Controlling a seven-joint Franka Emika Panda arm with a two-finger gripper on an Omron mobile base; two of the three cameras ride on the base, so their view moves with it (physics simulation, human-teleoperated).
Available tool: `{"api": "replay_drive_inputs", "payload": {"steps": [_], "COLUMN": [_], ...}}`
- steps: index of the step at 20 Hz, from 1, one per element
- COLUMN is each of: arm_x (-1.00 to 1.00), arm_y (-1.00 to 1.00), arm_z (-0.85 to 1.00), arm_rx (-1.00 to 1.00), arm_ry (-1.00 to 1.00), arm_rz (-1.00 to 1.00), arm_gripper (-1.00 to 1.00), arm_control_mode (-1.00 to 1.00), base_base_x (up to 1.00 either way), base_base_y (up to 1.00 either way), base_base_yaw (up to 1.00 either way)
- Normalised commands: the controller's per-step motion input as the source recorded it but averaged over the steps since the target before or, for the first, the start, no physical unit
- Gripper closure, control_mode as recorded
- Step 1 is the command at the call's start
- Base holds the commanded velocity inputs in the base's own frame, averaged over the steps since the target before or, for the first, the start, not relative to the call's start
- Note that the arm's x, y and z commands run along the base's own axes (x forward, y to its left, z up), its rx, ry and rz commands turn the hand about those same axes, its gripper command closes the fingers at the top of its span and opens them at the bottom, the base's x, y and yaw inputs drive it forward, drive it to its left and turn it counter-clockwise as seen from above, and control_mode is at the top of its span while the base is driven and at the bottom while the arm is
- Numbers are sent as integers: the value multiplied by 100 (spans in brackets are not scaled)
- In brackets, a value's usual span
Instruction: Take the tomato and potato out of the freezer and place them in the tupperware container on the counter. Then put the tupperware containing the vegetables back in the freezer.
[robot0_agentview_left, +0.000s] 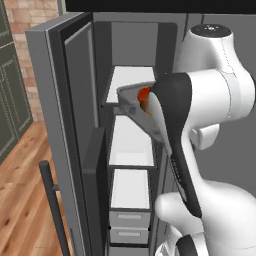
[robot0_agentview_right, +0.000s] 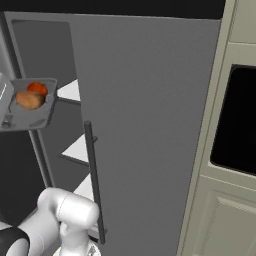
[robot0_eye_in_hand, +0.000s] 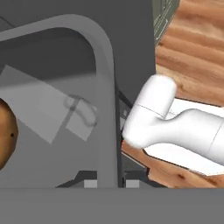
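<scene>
The grey tupperware container (robot0_agentview_left: 128, 98) hangs in the air in front of the open freezer (robot0_agentview_left: 131, 50), level with its upper white shelf. Inside it lie the red tomato (robot0_agentview_right: 37, 88) and, beside it, the brown potato (robot0_agentview_right: 29, 100). In the hand view my gripper (robot0_eye_in_hand: 110, 183) is shut on the tupperware container's rim (robot0_eye_in_hand: 107, 109), one fingertip on each side of the wall. The potato (robot0_eye_in_hand: 4, 135) shows at that view's left edge. In the left base view my own arm hides part of the container, and the tomato (robot0_agentview_left: 144, 93) peeks out beside it.
The freezer door (robot0_agentview_right: 145, 125) stands swung open, its long dark bar handle (robot0_agentview_right: 93, 180) well away from my arm. White shelves (robot0_agentview_left: 131, 142) and small drawers (robot0_agentview_left: 129, 227) fill the freezer below. A pale cabinet with a dark oven window (robot0_agentview_right: 235, 120) is on the right. Wooden floor (robot0_agentview_left: 20, 200) lies left.
</scene>
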Motion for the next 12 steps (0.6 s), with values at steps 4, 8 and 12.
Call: {"api": "replay_drive_inputs", "payload": {"steps": [4, 8, 12], "arm_x": [69, 69, 74], "arm_y": [34, 24, 19], "arm_z": [-12, 0, 0], "arm_rx": [0, 2, 5], "arm_ry": [-8, 0, 0], "arm_rz": [-17, -12, -8], "arm_gripper": [100, 100, 100], "arm_control_mode": [-100, -100, -100], "base_base_x": [0, 0, 0], "base_base_y": [0, 0, 0], "base_base_yaw": [0, 0, 0]}}
